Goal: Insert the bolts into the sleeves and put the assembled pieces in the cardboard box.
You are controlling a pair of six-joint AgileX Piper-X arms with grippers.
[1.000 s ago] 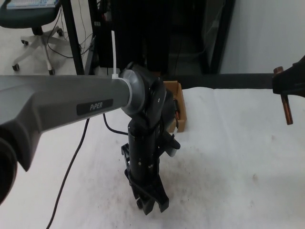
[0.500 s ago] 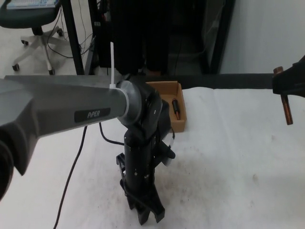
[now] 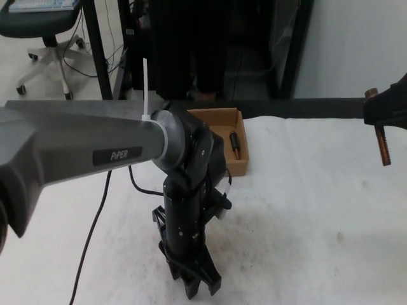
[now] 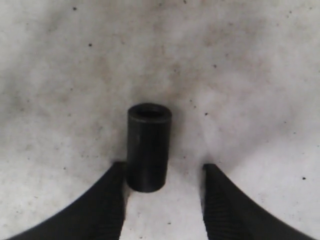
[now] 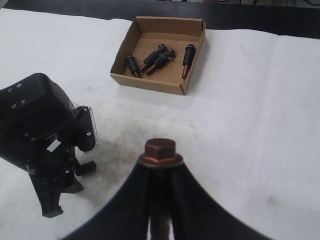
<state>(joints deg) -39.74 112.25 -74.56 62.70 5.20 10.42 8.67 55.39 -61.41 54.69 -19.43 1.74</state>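
Only legible print: 1 short light-lettered word, a maker's mark, on a dark plate [image 3: 117,154] set in the grey arm link [image 3: 57,130] (high view); small white sticker [image 5: 53,145] on left arm's wrist housing [image 5: 35,107] (rt wrist view) too small to read.

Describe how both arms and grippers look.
The left arm is a grey link with a dark printed label, a white zip tie and a black cable. Its wrist and left gripper are black, fingers ribbed inside. The right gripper is black.
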